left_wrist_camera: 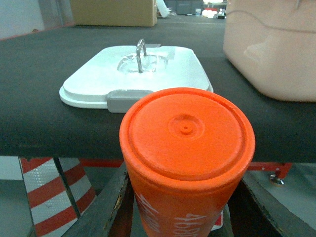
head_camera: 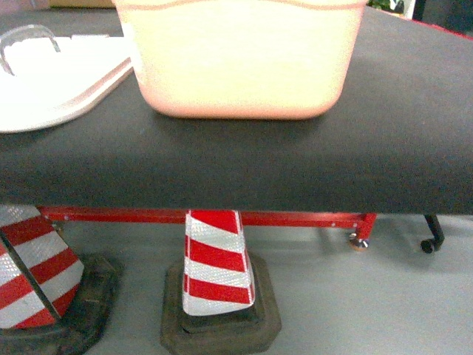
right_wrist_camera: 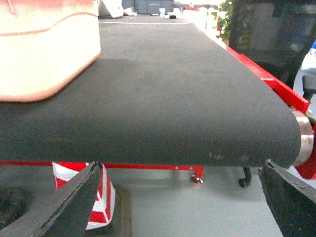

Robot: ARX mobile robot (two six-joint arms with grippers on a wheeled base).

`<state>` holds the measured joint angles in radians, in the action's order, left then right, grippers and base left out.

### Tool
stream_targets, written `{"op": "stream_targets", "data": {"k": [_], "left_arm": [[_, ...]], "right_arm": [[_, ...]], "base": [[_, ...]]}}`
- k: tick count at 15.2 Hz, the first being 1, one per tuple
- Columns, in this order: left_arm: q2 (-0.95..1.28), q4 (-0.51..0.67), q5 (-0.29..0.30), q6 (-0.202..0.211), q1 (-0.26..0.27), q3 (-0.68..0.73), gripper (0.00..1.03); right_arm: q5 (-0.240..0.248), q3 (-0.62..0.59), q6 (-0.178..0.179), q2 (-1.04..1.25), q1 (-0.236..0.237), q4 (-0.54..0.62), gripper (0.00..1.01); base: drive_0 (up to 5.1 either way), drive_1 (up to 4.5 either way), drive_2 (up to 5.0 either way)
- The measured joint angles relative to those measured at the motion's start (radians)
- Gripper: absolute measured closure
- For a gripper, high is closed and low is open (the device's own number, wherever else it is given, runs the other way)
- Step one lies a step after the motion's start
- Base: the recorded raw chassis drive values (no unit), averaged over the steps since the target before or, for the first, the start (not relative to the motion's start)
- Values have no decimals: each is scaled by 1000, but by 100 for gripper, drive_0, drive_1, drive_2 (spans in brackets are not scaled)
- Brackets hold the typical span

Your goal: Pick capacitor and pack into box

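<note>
An orange-red capacitor (left_wrist_camera: pixel 186 133), a cylinder with white print on its side, fills the left wrist view. My left gripper (left_wrist_camera: pixel 185 217) is shut on it, a dark finger on each side, and holds it in front of and below the table's near edge. The pale pink box (head_camera: pixel 244 59) stands open on the black table, also seen as the box (left_wrist_camera: pixel 271 49) at right and the box (right_wrist_camera: pixel 44 49) at left. My right gripper (right_wrist_camera: pixel 180 197) hangs open and empty before the table edge. Neither gripper shows in the head view.
The box's white lid (left_wrist_camera: pixel 133 74), with a grey latch and a metal handle, lies on the black table (head_camera: pixel 295 163) left of the box. Red-and-white cones (head_camera: pixel 218 266) stand on the floor under the table. A brown carton (left_wrist_camera: pixel 113 12) sits far back.
</note>
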<state>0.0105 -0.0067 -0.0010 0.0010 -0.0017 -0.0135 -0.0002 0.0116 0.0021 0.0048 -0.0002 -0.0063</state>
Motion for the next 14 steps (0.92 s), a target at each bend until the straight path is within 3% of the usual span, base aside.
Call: {"op": "stream_targets", "data": {"k": [14], "left_arm": [[0,1,1,-1,0,0,60]], "right_arm": [[0,0,0,0,0,1,3]], "base": [[0,0,0]]}}
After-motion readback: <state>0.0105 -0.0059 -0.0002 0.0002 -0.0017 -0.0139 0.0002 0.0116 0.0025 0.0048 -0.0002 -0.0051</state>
